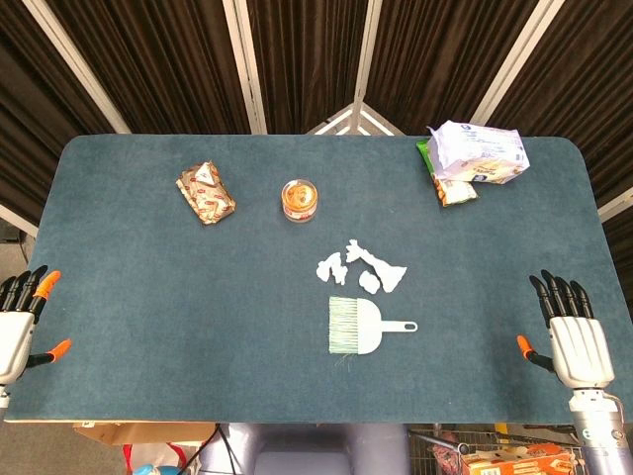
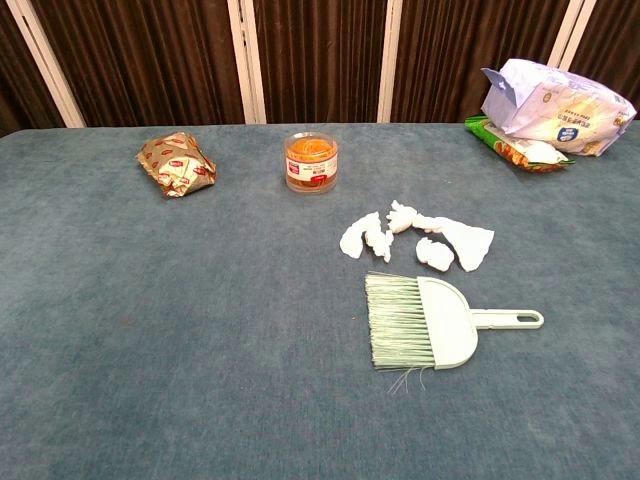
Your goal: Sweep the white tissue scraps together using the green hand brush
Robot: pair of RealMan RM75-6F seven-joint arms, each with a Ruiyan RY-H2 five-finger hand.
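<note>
The green hand brush lies flat near the table's middle, bristles to the left and handle pointing right. Just beyond it, several white tissue scraps lie in a loose cluster. My left hand rests at the table's front left corner, fingers spread and holding nothing. My right hand rests at the front right corner, likewise spread and empty. Both hands are far from the brush, and the chest view shows neither.
A brown snack packet lies at the back left. A small orange-filled jar stands behind the scraps. Bagged goods are piled at the back right corner. Dark blue cloth covers the table.
</note>
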